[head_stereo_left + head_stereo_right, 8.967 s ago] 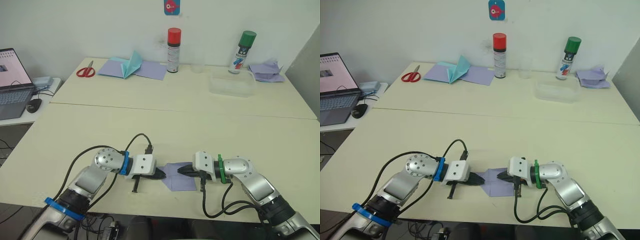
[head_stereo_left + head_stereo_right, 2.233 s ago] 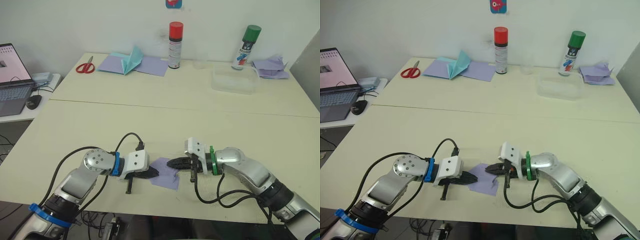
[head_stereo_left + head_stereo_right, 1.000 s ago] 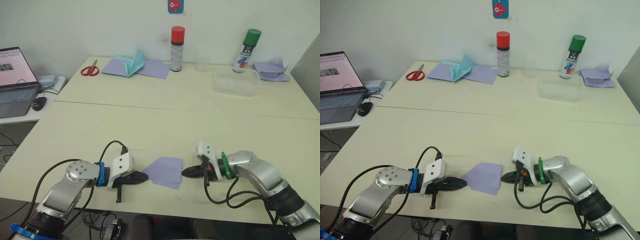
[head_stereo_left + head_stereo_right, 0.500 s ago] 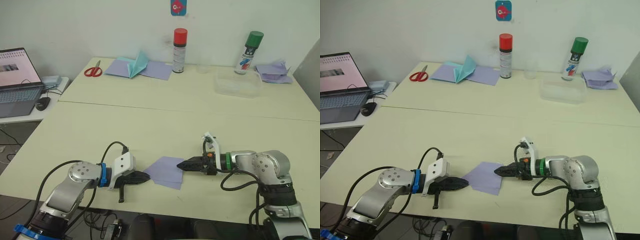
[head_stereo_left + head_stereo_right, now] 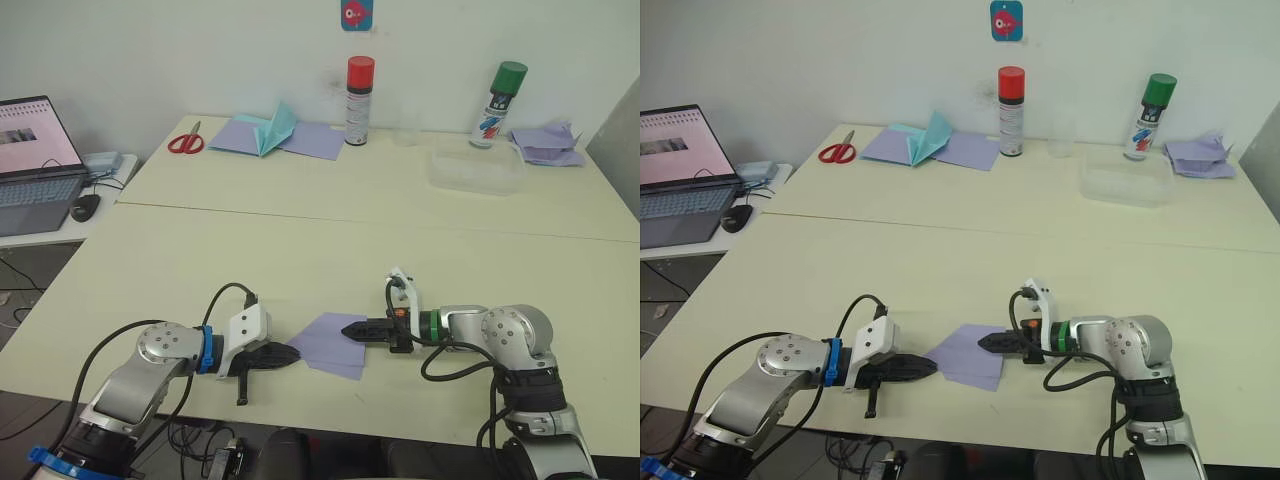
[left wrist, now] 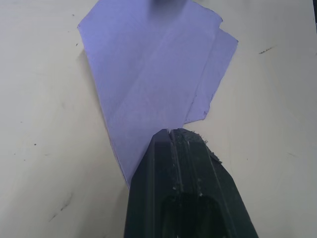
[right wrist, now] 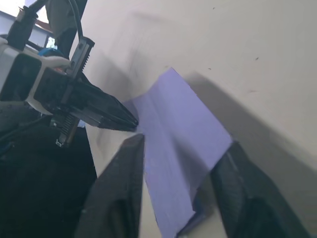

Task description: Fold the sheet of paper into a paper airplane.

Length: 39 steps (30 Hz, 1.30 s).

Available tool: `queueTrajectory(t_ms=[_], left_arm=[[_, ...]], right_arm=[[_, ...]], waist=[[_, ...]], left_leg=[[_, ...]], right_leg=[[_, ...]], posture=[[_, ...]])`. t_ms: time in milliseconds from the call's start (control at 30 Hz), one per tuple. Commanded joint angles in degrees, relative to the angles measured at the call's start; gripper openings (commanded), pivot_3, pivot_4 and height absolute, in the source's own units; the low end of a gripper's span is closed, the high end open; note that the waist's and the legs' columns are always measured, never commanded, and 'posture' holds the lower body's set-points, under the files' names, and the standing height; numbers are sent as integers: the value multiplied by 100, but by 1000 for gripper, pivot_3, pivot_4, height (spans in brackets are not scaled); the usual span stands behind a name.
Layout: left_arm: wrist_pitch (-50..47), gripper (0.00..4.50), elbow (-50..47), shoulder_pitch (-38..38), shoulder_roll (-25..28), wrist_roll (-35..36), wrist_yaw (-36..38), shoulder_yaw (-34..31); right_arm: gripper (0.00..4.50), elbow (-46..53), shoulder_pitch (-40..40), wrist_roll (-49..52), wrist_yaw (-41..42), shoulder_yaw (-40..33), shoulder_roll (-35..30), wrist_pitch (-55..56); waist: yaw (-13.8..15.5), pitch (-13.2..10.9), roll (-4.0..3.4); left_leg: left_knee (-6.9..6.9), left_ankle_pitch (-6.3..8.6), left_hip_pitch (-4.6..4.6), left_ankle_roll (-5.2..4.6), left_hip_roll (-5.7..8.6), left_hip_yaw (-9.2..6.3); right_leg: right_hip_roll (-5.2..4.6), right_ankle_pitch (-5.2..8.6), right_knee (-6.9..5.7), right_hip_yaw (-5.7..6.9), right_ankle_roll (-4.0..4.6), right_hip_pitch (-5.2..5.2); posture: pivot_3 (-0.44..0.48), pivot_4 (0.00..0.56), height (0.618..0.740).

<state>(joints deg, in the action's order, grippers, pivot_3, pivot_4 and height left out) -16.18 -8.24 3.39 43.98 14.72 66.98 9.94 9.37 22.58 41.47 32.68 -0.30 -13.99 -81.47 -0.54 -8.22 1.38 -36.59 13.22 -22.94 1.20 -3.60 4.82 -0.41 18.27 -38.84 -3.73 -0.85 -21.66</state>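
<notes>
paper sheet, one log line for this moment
sheet of paper: folded, right end raised | left gripper: shut, at corner | right gripper: open, over edge

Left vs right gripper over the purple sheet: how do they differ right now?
Left gripper: fingers shut, tip at the sheet of paper's left corner. Right gripper: fingers open, straddling the sheet's right edge. Both lie low over the table, pointing toward each other.

Even, bright indoor light falls on the pale table [image 5: 400, 250], with soft shadows beneath the arms and no harsh glare. The wrist pictures are softer: the right gripper [image 7: 181, 191] fingers [image 7: 119, 193] blur close to the lens, casting a dim shadow beside the purple paper [image 7: 181, 134].
</notes>
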Motion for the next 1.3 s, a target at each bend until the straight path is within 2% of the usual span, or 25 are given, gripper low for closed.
queueTrajectory(t_ms=[33,67,100,233,333,433,567,700,867,1033,1133,1300], left_arm=[[-153,0,405,-212,126,-482,-123,372],[-155,0,406,-218,130,-480,-128,374],[-154,0,406,-228,138,-473,-129,373],[-160,0,388,-256,187,-454,-105,370],[-124,0,411,-265,226,-479,-92,392],[-121,0,436,-223,221,-476,-95,405],[-141,0,396,-208,219,-458,-116,402],[-303,0,240,-287,263,-264,-120,239],[-347,0,168,-235,614,-84,91,-77],[-1484,0,-456,531,708,1102,287,-611],[-1755,0,-573,918,485,1254,212,-487],[-1610,0,-433,1068,177,894,57,-47]], right_arm=[[539,329,-17,24,229,212,-94,527],[193,394,-27,-92,395,400,-228,854],[32,485,-51,-235,604,624,-391,1248],[32,1077,-290,-988,1836,1739,-1267,3066],[32,1055,-459,-1543,2703,2418,-1777,4294],[32,489,-433,-2224,2952,2837,-1864,5392],[32,-67,-352,-2689,3027,2993,-1680,6185],[32,-360,-336,-2988,3017,3041,-1541,6545],[32,-573,-328,-3248,3053,3062,-1427,6698],[32,-639,-323,-3367,3154,3103,-1492,6775],[32,-681,-331,-3400,3218,3103,-1530,6872],[32,-690,-334,-3421,3267,3082,-1548,6940]], waist=[[-6,0,-1],[-6,0,-1],[-7,-1,-1],[-8,-2,-3],[-6,-1,-1],[-7,-1,-1],[-5,-1,3],[-5,-1,5],[-88,-6,21],[-130,-46,53],[-107,-59,76],[-119,-63,79]], left_leg=[[3,0,0,0,0,0],[7,0,0,0,0,1],[9,0,0,0,0,1],[19,0,0,0,1,2],[31,0,1,0,1,4],[35,0,3,0,1,5],[35,-1,4,0,1,8],[35,-1,6,1,0,9],[41,-1,9,2,-7,8],[47,-2,-1,4,-7,11],[46,-2,-10,6,-7,3],[46,5,-13,16,0,12]], right_leg=[[0,0,0,0,0,-1],[0,1,0,-1,0,-4],[0,1,0,-1,0,-5],[0,4,16,1,-2,-5],[0,6,27,2,-4,-5],[0,6,28,2,-4,-5],[0,5,29,-1,-3,-5],[0,5,27,-1,-2,-4],[3,8,19,4,8,-6],[8,12,-8,2,15,-4],[15,12,-6,4,13,-12],[15,10,-3,-10,16,-9]], posture=[[0,150,740],[0,150,740],[0,150,740],[0,150,740],[0,150,740],[0,150,740],[0,150,740],[0,150,740],[0,150,740],[0,150,740],[0,150,740],[0,150,740]])
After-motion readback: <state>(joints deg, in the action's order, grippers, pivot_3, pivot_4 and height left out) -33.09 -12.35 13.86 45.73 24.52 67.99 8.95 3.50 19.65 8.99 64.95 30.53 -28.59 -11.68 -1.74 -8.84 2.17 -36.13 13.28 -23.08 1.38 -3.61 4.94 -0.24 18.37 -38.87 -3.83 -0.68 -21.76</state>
